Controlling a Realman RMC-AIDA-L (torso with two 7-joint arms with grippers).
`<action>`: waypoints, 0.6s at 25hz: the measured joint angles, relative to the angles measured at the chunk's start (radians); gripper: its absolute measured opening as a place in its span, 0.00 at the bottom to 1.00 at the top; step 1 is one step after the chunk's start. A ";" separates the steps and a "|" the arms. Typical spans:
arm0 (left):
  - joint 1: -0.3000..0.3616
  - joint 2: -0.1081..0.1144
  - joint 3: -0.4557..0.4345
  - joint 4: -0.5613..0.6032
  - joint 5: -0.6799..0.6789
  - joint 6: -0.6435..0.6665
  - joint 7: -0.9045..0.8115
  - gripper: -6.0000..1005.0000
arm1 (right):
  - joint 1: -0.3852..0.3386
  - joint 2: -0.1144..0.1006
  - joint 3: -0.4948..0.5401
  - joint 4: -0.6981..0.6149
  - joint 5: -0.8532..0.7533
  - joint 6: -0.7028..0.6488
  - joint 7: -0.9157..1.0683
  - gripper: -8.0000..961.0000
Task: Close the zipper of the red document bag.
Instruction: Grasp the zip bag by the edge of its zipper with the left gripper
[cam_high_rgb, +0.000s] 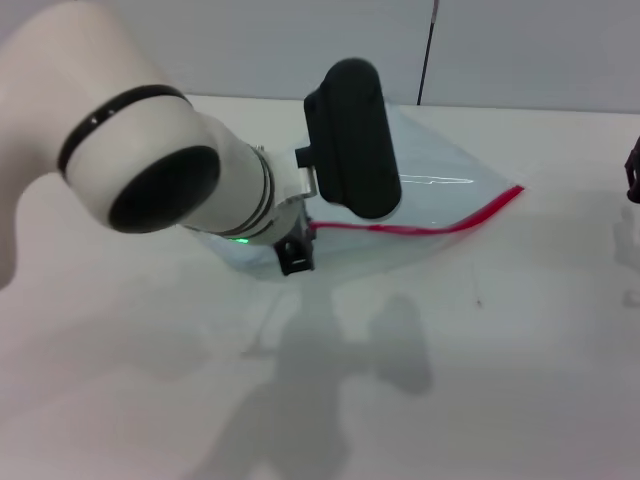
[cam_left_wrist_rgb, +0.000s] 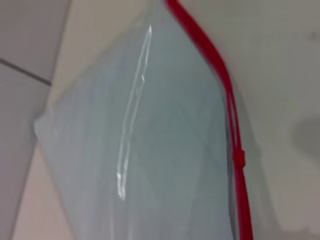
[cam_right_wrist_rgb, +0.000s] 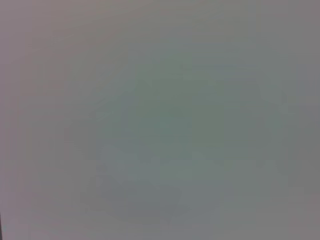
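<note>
Red document bag (cam_high_rgb: 440, 165) lies flat on the white table (cam_high_rgb: 520, 380), far-centre from my head view, mostly hidden behind the left arm. The zipper (cam_high_rgb: 430, 226) runs along the bag's near edge, from under the left wrist out to the bag's right corner. In the left wrist view I see the zipper (cam_left_wrist_rgb: 212, 55) as a red strip along one edge of the translucent pouch (cam_left_wrist_rgb: 170, 150), with a small red slider (cam_left_wrist_rgb: 238, 158) on it; on one side of the slider the strip splits into two thin red lines.

Left gripper (cam_high_rgb: 293, 255) sits low at the zipper's left end, just at the bag's edge. I can't tell if its fingers are spread or pinching.

Right gripper (cam_high_rgb: 633, 172) is parked at the far right edge, well apart from the bag. Right wrist view shows only blank grey.
</note>
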 joint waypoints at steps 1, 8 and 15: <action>0.012 0.002 -0.001 -0.026 0.000 0.004 0.001 0.06 | 0.000 0.000 0.000 0.000 0.000 0.002 0.000 0.54; 0.076 0.007 -0.003 -0.194 -0.001 0.003 0.002 0.06 | 0.000 -0.002 0.001 -0.009 0.000 0.010 0.000 0.54; 0.138 0.001 -0.013 -0.319 0.000 0.000 0.015 0.06 | -0.008 -0.008 0.047 -0.075 -0.005 0.012 -0.006 0.54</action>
